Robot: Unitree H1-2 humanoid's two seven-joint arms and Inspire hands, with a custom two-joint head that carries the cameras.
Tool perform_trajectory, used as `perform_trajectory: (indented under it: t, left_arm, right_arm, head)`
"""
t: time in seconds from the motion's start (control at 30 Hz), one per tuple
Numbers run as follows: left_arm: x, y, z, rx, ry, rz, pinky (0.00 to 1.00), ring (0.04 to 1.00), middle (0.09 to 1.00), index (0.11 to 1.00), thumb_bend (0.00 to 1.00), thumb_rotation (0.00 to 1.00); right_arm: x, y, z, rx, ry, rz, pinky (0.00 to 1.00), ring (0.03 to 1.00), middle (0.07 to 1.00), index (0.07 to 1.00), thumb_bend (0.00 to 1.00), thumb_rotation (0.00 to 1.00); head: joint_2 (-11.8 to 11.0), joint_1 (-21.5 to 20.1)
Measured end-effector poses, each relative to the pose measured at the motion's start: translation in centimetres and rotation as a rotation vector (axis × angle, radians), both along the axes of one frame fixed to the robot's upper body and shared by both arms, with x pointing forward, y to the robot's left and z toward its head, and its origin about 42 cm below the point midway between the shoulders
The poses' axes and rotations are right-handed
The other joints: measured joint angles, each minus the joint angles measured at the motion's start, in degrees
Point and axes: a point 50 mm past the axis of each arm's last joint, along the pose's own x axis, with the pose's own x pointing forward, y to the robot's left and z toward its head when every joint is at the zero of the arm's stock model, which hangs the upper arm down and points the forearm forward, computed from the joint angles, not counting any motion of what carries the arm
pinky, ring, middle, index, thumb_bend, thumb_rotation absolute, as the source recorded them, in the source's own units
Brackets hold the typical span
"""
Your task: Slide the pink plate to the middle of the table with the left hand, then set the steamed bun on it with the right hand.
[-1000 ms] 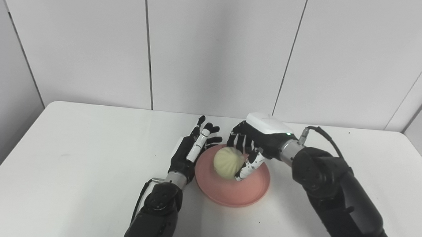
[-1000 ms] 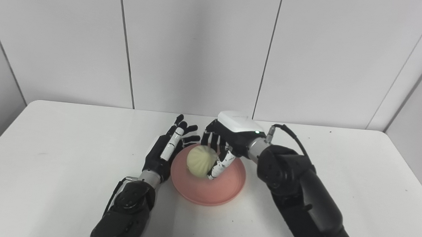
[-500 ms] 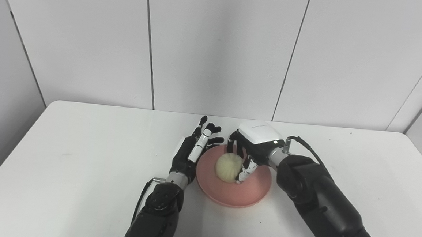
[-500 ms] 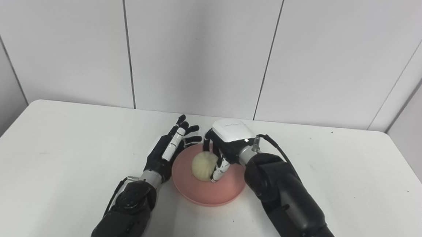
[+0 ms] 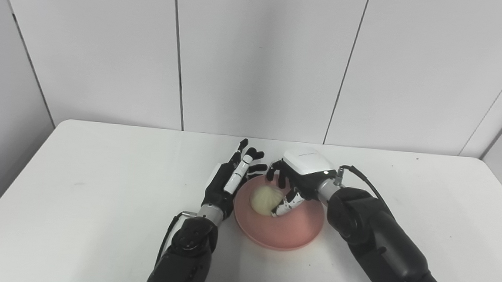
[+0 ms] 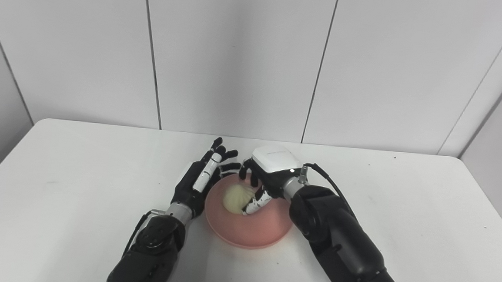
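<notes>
The pink plate (image 5: 291, 233) lies near the middle of the white table (image 5: 99, 201). A pale round steamed bun (image 5: 264, 200) sits low in the plate's left half, seemingly resting on it. My right hand (image 5: 297, 178) is over the plate, shut on the bun: its fingers curl behind the bun and its thumb presses the front. My left hand (image 5: 230, 182) stands open on edge just left of the plate, fingers spread and pointing away, close to the rim; whether it touches the rim I cannot tell.
The table's far edge meets a white panelled wall (image 5: 256, 58). Both black forearms come in from the bottom edge on either side of the plate.
My right hand has come down and slightly left with the bun, from above the plate to low in its left half. The left hand has stayed beside the rim.
</notes>
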Motion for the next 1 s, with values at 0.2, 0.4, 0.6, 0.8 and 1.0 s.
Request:
perform_trajectory:
  t: [0.2,0.4,0.6,0.8,1.0]
  left_arm:
    - [0.0,0.1,0.0,-0.005,0.000,0.004,0.69,0.735,0.830,0.980,0.70,0.79]
    - [-0.1,0.3,0.0,-0.007,0.001,0.009,0.70,0.739,0.837,0.980,0.69,0.80]
    - [-0.2,0.4,0.1,0.007,-0.008,0.017,0.75,0.765,0.839,0.978,0.70,0.81]
    - [-0.7,0.9,-0.2,0.005,-0.022,0.061,0.78,0.780,0.842,0.993,0.69,0.80]
    - [-1.4,1.3,-0.3,-0.004,-0.034,0.100,0.90,0.869,0.908,0.998,0.66,0.79]
  right_arm:
    - [-0.5,-0.2,0.8,-0.008,-0.033,0.007,0.55,0.679,0.737,0.742,1.00,0.58]
    - [-1.2,-0.8,1.3,-0.012,-0.072,0.003,0.54,0.678,0.745,0.759,1.00,0.68]
    - [-2.5,-2.7,2.2,0.068,-0.124,-0.028,0.51,0.642,0.711,0.722,0.98,0.68]
    - [-4.2,-6.0,1.5,0.369,-0.167,-0.126,0.48,0.592,0.679,0.717,0.82,0.82]
    - [-3.3,-8.9,-3.4,0.941,-0.075,-0.307,0.59,0.662,0.717,0.722,0.75,0.93]
  head:
    - [0.00,-0.09]
    - [0.18,-0.44]
    - [0.26,-0.44]
    - [0.18,-0.70]
    - [0.35,-0.26]
